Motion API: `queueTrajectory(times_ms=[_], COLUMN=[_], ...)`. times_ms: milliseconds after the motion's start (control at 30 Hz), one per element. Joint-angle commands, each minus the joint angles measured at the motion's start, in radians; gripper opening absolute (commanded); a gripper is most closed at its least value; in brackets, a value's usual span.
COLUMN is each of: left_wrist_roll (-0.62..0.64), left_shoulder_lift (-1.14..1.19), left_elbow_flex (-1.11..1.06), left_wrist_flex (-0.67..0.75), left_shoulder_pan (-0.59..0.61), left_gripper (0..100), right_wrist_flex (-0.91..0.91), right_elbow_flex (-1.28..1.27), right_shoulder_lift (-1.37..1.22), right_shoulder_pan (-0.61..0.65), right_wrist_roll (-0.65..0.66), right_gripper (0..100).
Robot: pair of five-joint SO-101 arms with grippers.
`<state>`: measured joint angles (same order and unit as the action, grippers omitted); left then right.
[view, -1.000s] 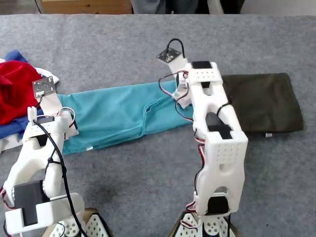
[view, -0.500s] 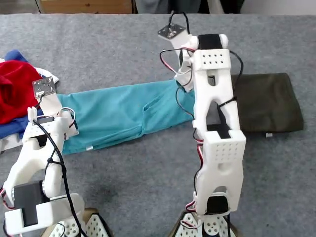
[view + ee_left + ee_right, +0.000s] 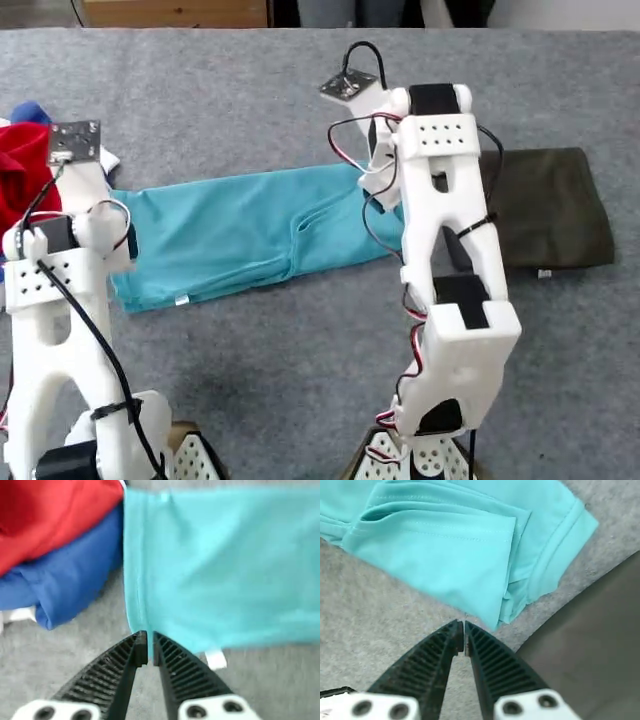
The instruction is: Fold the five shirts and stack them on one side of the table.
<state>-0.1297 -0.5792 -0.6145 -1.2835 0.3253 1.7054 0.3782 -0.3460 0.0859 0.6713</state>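
A teal shirt [image 3: 230,235] lies in a long folded strip across the middle of the grey table. My left gripper [image 3: 148,650] hangs nearly shut and empty above the teal shirt's [image 3: 225,570] corner beside the pile. The right gripper [image 3: 461,630] hangs shut and empty over bare table, just off the other end of the teal shirt [image 3: 445,550]. A folded dark olive shirt [image 3: 545,205] rests to the right, partly behind the right arm [image 3: 440,200]. A red shirt [image 3: 20,180] and a blue shirt [image 3: 70,580] lie heaped at the left edge.
The grey felt table [image 3: 250,90] has free room at the back and along the front between the two arm bases. A bit of white cloth [image 3: 15,615] pokes out under the blue shirt. The olive shirt [image 3: 590,630] lies close beside the right gripper.
The right arm has risen and swung back from the shirt's end. The left arm has lifted and shifted left over the shirt's corner. The teal shirt stays flat.
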Motion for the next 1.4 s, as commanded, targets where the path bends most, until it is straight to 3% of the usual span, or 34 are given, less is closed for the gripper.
queueTrajectory(times_ms=[0, 333, 533, 833, 933, 1067, 1367], left_wrist_roll=[-0.044, -0.087, -0.089, -0.086, -0.052, 0.012, 0.029], left_shoulder_lift=[0.038, 0.292, 0.203, -0.032, 0.046, 0.245, 0.649], left_elbow_flex=[-0.084, -0.255, -0.211, 0.053, 0.099, 0.179, 0.387], left_wrist_flex=[0.058, 0.238, 0.137, -0.015, -0.003, -0.006, -0.008], left_shoulder_pan=[-0.008, 0.001, 0.001, 0.058, 0.117, 0.140, 0.177], left_gripper=[5, 3, 3, 3, 6, 17, 17], right_wrist_flex=[-0.026, -0.044, -0.046, -0.044, -0.044, -0.046, -0.046], right_elbow_flex=[-0.027, -0.061, -0.061, -0.061, -0.061, -0.061, -0.061], right_shoulder_lift=[0.067, 0.065, 0.065, 0.071, 0.067, 0.065, 0.065], right_shoulder_pan=[-0.002, 0.003, -0.002, -0.003, -0.003, 0.003, -0.002], right_wrist_roll=[0.003, 0.002, 0.002, 0.008, 0.008, 0.008, 0.009], right_gripper=[1.4, 1.4, 1.4, 1.4, 1.4, 1.4, 1.4])
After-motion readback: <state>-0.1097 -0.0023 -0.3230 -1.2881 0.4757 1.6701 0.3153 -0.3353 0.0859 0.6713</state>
